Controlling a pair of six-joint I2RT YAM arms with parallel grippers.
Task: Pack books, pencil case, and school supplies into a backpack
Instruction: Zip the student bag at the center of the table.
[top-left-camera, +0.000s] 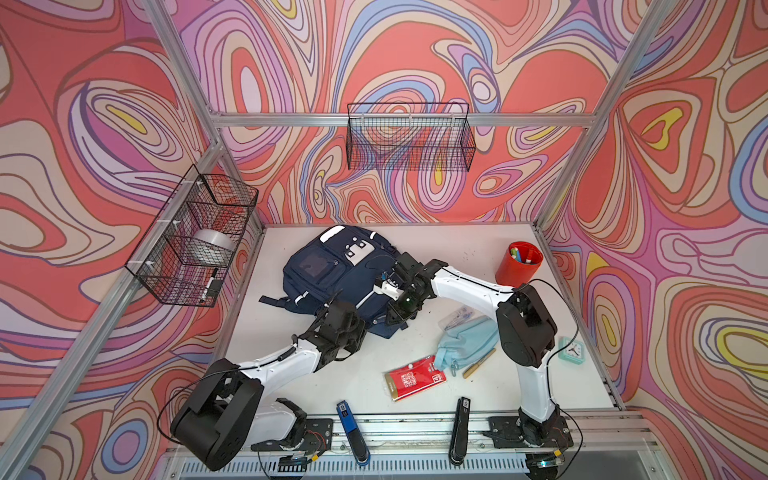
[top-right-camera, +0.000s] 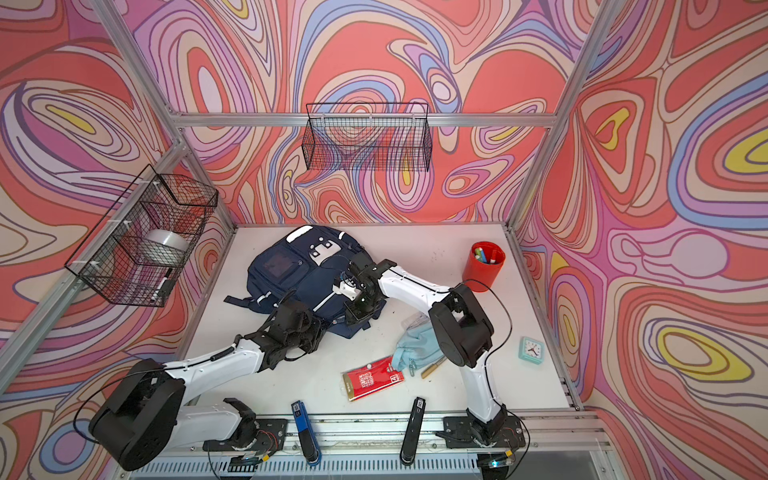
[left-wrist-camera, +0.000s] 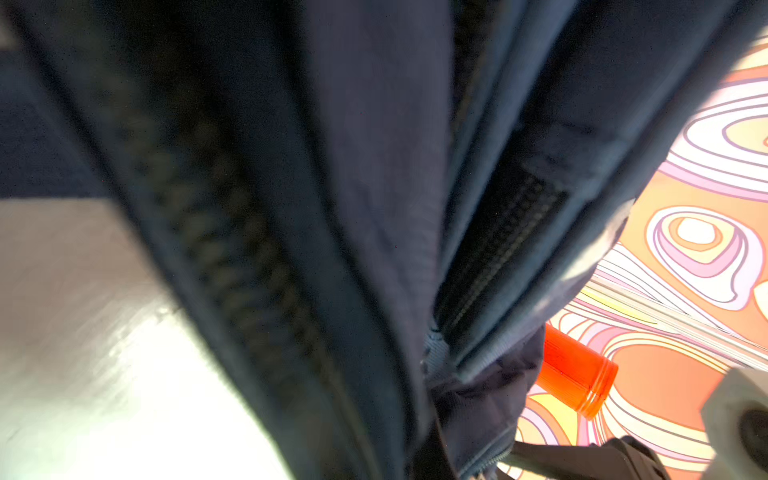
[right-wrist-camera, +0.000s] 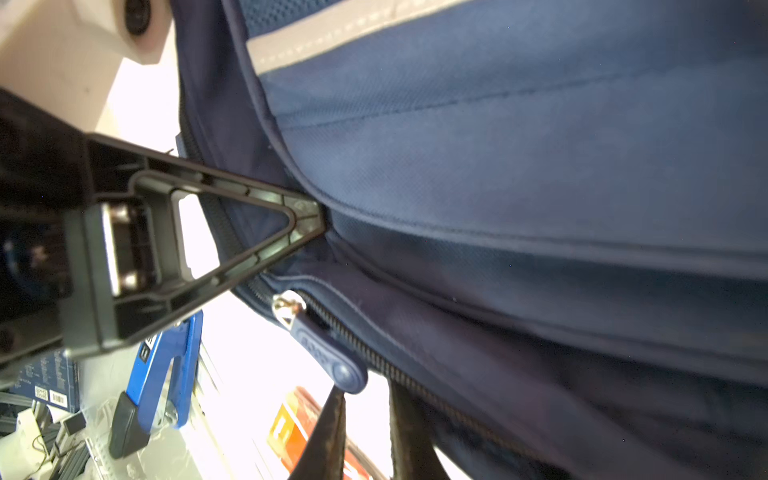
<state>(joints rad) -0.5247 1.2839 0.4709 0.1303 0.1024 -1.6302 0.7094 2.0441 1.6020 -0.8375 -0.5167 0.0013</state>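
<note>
Item: backpack, centre frame; zip-opening stage judged; left gripper closed at lower hem; right gripper open. Next: zip pull to be clamped, drawn.

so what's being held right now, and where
Left gripper pinches the backpack at a seam beside its zip; right gripper is open, holding nothing.

- Open lane at back: bare desk between backpack and red cup.
- Second clear patch front-centre, between left arm and red packet.
- Right side crowded: pencil case, clear packet, tan stick bunched with red packet; right arm elbow over them.
- Front edge blocked by blue stapler and black stapler.
- Both arms converging on backpack's near edge; tight there.
</note>
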